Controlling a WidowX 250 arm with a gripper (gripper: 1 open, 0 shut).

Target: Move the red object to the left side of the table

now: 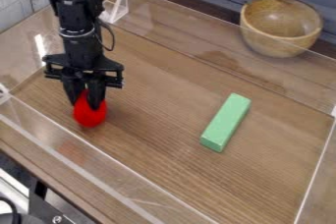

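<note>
The red object point(90, 113) is a small glossy red toy sitting low at the left side of the brown wood-grain table point(171, 90). My black gripper point(88, 94) comes straight down over it, fingers shut around its top. The toy's upper part is hidden between the fingers. Its underside looks to be on or just above the tabletop; I cannot tell which.
A light green rectangular block point(226, 122) lies on the right half of the table. At the back right stands a round wooden bowl point(280, 26). Low clear acrylic walls point(39, 130) border the tabletop, close to the left of the gripper.
</note>
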